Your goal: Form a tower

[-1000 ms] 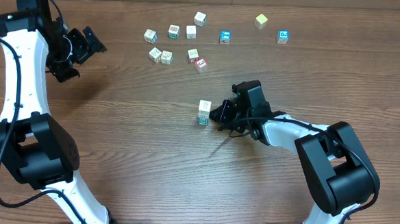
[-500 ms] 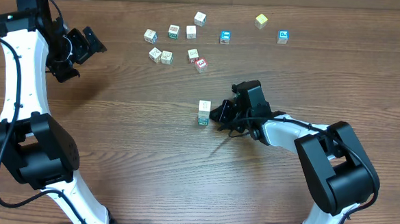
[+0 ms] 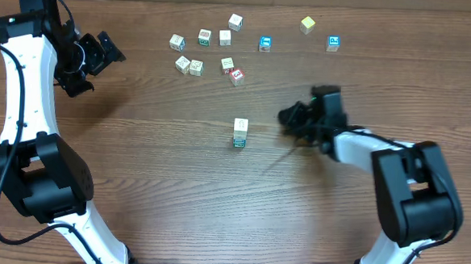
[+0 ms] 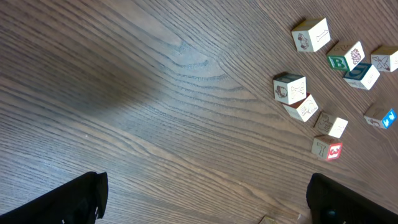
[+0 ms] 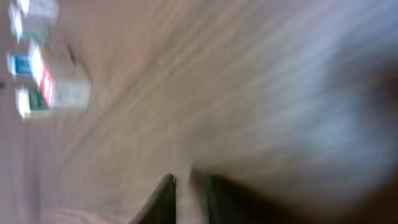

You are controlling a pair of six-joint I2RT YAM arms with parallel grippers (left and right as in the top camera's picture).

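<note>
Wood-grain table (image 3: 160, 185) is carrying everything. Your left pincer (image 3: 104, 52) is hanging far left, spread wide and gripping nothing. Your right pincer (image 3: 295, 117) is sitting well right of the tower (image 3: 240, 132), and it's too blurred to tell how open. That tower is standing mid-table, apart from the loose cubes (image 3: 206, 51). I'd guess it's light, stiff and tippy, so you're best pinching a cube's flat sides squarely. Overhead is showing the tower, left wrist is catching loose cubes and a corner of the tower, and right wrist is smearing.
</note>
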